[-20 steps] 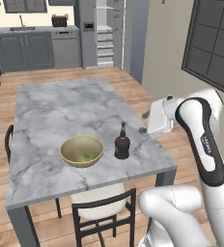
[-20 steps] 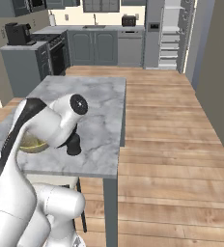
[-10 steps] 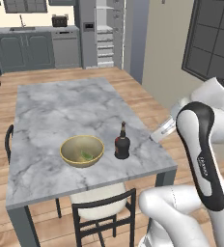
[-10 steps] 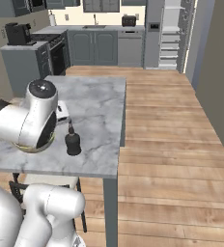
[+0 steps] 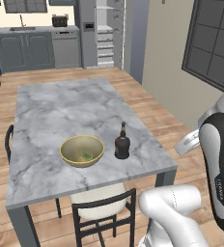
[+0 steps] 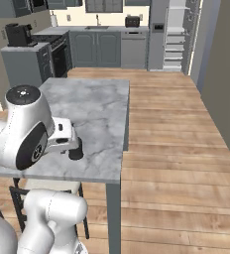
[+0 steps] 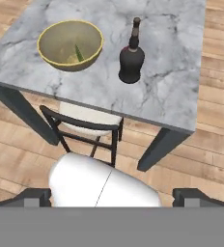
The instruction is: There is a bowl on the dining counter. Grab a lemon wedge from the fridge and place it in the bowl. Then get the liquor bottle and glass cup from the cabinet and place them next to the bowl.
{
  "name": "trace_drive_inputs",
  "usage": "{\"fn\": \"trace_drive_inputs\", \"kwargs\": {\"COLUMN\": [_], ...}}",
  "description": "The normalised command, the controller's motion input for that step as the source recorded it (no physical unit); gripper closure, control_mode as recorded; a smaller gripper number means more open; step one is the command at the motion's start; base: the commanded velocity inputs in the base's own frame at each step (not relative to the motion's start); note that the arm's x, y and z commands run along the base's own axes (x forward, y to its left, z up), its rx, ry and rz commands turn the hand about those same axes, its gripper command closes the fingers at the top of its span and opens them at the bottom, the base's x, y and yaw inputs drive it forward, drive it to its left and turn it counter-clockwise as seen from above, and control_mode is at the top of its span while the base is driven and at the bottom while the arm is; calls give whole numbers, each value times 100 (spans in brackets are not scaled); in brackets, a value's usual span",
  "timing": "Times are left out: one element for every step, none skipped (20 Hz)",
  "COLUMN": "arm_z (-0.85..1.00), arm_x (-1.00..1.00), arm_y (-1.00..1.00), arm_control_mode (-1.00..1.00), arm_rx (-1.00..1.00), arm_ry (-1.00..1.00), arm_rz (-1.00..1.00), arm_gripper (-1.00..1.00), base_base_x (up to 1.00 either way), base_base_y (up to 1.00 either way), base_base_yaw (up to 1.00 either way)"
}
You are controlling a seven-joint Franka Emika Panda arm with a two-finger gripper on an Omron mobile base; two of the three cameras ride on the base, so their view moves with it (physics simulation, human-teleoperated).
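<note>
The gripper [image 7: 111, 195] is released, with its two dark fingertips [image 7: 34, 197] spread to the far sides at the bottom of the hand view and nothing between them. It hangs off the near edge of the dining counter [image 5: 61, 108], looking down and forward. Ahead of it and slightly right stands the liquor bottle [image 7: 132, 55], upright on the marble. Ahead and to the left, just beside the bottle but apart from it, sits the bowl [image 7: 70, 44], with the lemon wedge [image 7: 78, 54] inside. A dark-framed chair [image 7: 87, 126] is tucked under the counter edge, between the gripper and the bowl.
</note>
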Motion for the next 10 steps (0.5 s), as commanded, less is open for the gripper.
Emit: {"fn": "trace_drive_inputs", "kwargs": {"arm_z": [0,0,0,0,0,0,0,0,0,0], "arm_x": [-62,-51,-45,-34,-19,-1,0,0,0,0], "arm_y": [-24,-13,-6,0,0,0,1,1,4,0], "arm_control_mode": [-100,-100,-100,-100,-100,-100,-100,-100,-100,-100], "arm_rx": [0,0,0,0,0,-1,-3,-1,-1,0], "arm_ry": [1,0,-3,-4,-2,0,0,1,4,0], "arm_rz": [-26,-23,-20,-16,-6,0,0,0,0,0], "arm_gripper": [-100,-100,-100,-100,-100,-100,-100,-100,-100,-100], "base_base_x": [0,0,0,0,0,0,0,0,0,0], "base_base_y": [0,0,0,0,0,0,0,0,0,0], "base_base_yaw": [0,0,0,0,0,0,0,0,0,0]}}
